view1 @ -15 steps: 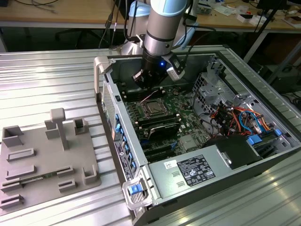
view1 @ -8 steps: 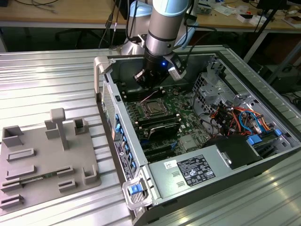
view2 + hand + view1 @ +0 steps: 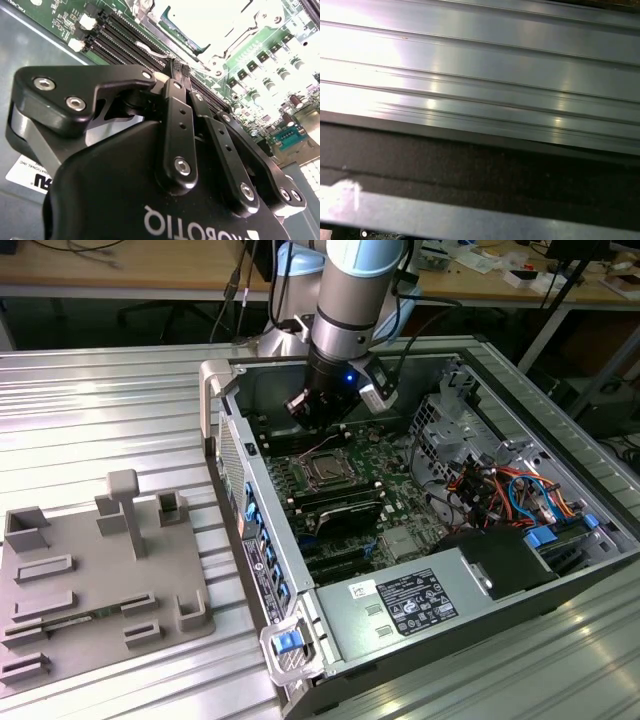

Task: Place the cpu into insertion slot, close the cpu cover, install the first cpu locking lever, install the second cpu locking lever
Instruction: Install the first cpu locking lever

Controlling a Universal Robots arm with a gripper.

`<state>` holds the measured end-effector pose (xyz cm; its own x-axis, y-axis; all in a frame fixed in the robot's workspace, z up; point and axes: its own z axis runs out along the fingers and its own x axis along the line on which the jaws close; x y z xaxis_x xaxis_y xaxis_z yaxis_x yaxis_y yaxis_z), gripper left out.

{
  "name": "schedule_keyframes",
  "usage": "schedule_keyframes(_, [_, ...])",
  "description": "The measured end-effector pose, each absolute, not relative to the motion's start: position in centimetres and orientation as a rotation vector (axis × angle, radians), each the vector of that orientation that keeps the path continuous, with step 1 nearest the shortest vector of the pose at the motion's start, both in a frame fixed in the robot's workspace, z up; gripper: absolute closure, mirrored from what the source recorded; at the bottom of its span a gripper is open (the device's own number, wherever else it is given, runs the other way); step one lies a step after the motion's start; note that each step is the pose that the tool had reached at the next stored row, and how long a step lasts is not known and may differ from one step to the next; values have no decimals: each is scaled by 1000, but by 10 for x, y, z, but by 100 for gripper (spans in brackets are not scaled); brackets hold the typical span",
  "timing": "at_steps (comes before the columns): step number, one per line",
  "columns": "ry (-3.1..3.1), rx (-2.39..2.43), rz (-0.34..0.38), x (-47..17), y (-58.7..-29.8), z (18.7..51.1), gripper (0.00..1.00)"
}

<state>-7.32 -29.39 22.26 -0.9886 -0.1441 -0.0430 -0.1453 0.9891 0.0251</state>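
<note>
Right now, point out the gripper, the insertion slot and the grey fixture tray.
gripper (image 3: 180,70), second wrist view, at the fingertips.
insertion slot (image 3: 327,472), exterior view, on its dark centre.
grey fixture tray (image 3: 70,590), exterior view, on a bare patch of its base.

ribbed metal table (image 3: 120,420), computer case (image 3: 560,570), grey fixture tray (image 3: 60,590)

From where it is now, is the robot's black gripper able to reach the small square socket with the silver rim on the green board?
Probably yes. The black gripper sits inside the open computer case, just above the square silver-rimmed socket, and nothing appears between them.
</note>
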Motion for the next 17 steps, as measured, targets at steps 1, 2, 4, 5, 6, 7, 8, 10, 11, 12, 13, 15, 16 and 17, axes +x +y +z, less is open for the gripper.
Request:
schedule_keyframes(1, [3092, -225, 44, -73, -294, 223, 89])
schedule_keyframes(2, [3092, -226, 44, -73, -294, 223, 89])
schedule_keyframes(4, [3092, -226, 44, -73, -294, 223, 89])
schedule_keyframes(5, [3092, -226, 44, -73, -294, 223, 89])
schedule_keyframes(6, [3092, -226, 43, -73, -294, 223, 89])
schedule_keyframes(7, [3092, -226, 43, -72, -294, 223, 89])
schedule_keyframes(8, [3092, -226, 43, -72, -294, 222, 89])
schedule_keyframes(10, [3092, -226, 43, -71, -294, 222, 89])
schedule_keyframes(11, [3092, -226, 43, -70, -294, 222, 89])
schedule_keyframes(12, [3092, -226, 42, -69, -294, 222, 89])
schedule_keyframes(13, [3093, -226, 40, -68, -294, 221, 89])
schedule_keyframes(15, [3093, -226, 37, -66, -294, 221, 89])
schedule_keyframes(16, [3093, -226, 36, -66, -294, 220, 89])
schedule_keyframes(17, [3093, -226, 35, -65, -294, 220, 89])
